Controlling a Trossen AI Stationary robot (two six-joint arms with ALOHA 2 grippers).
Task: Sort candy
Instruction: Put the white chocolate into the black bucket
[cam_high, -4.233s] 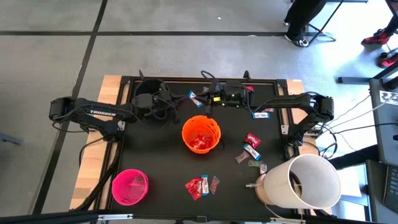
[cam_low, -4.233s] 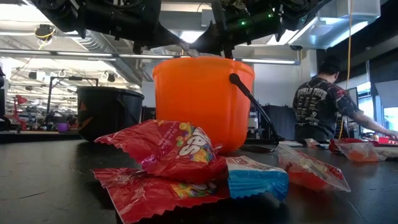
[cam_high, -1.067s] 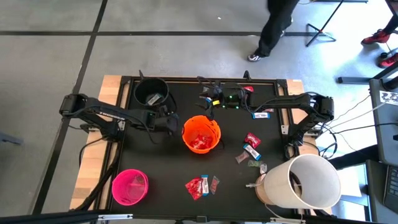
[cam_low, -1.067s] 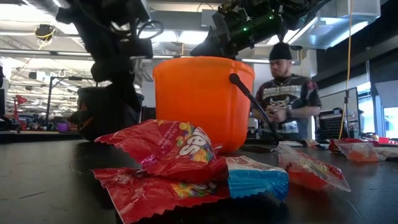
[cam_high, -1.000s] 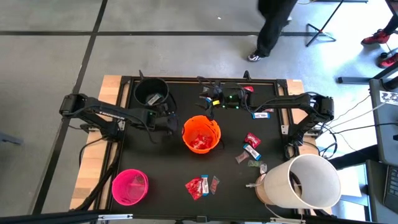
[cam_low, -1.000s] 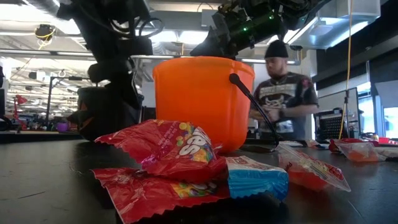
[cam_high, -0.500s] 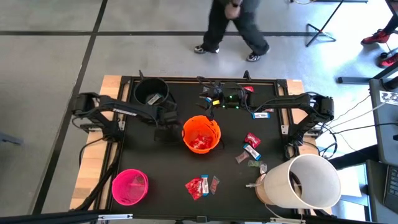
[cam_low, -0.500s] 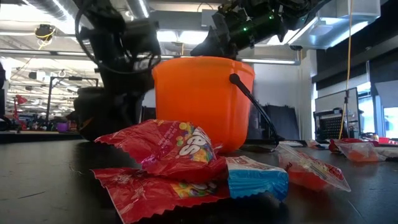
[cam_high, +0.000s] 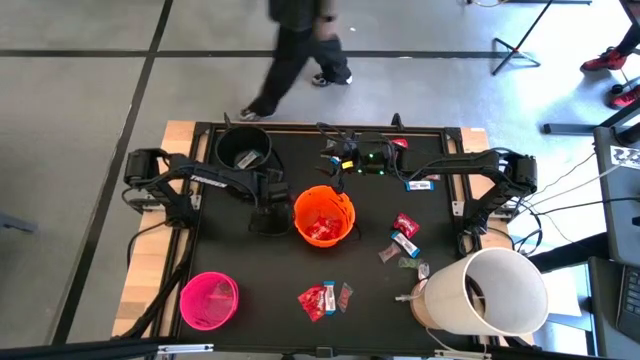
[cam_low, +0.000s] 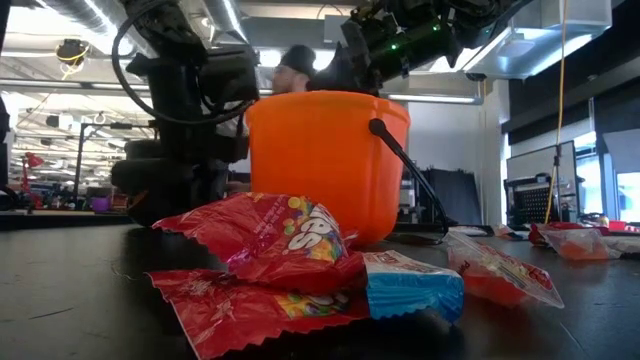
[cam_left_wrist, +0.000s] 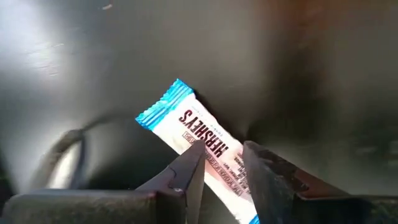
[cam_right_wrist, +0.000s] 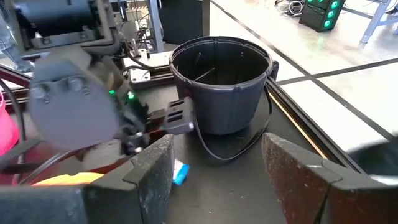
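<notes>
I have the left hand (cam_left_wrist: 222, 163) low over the black tabletop (cam_left_wrist: 93, 74), its fingers (cam_left_wrist: 189, 174) parted over a blue-and-white candy bar (cam_left_wrist: 199, 140) lying flat just ahead of it, while the right hand (cam_right_wrist: 214, 168) waits with fingers spread, facing the black bucket (cam_right_wrist: 221, 81).

- Bar (cam_left_wrist: 205, 146): white wrapper, blue crimped ends, dark lettering
- Centre bucket (cam_high: 323, 216): orange (red packets inside)
- Rear bucket (cam_right_wrist: 221, 84): black
- Near bucket (cam_high: 209, 300): pink
- Front packets (cam_low: 275, 250): red w/ multicolour print
</notes>
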